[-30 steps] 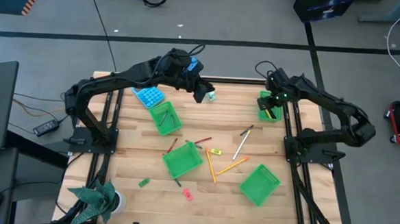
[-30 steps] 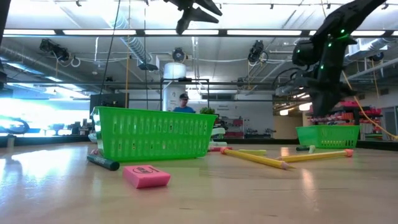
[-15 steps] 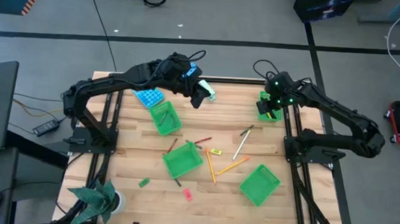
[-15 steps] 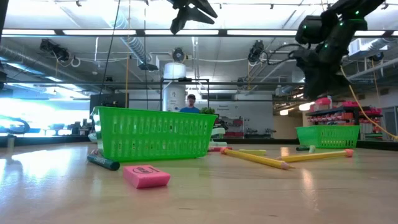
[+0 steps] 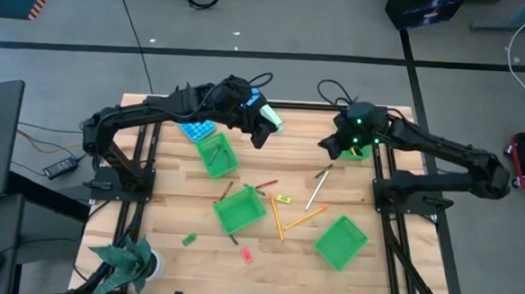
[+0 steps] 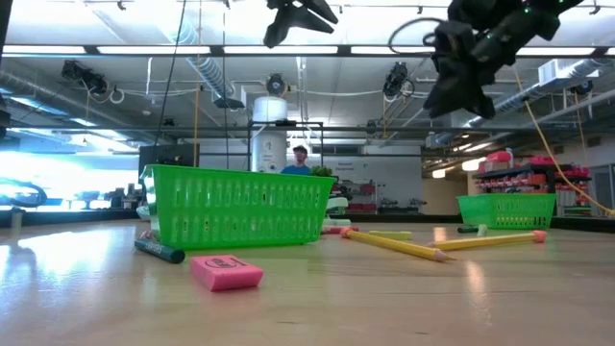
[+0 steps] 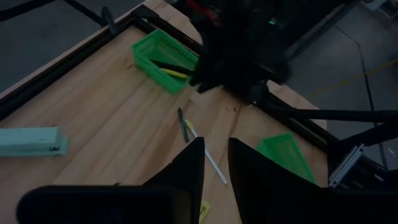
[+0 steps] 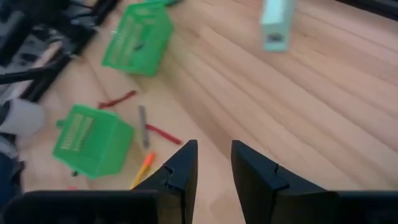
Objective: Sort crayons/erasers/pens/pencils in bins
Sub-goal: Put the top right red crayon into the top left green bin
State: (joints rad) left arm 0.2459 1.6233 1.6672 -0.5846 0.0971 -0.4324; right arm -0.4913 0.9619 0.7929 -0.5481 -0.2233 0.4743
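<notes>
At the bottom of the low view a pink eraser and a dark crayon lie on the worktop before a green bin; pencils lie to its right, another bin at far right. In the past second the right claw has swung from over the upper-right bin, where a yellow pen and a dark one lie, toward the frame's centre; I judge one delivery done and a new pick starting, likely the pen and white pencil below it. Its fingers stand narrowly parted, holding nothing. The left claw, hovering upper centre near the teal-and-white block, has narrowed to a slim gap, also empty.
</notes>
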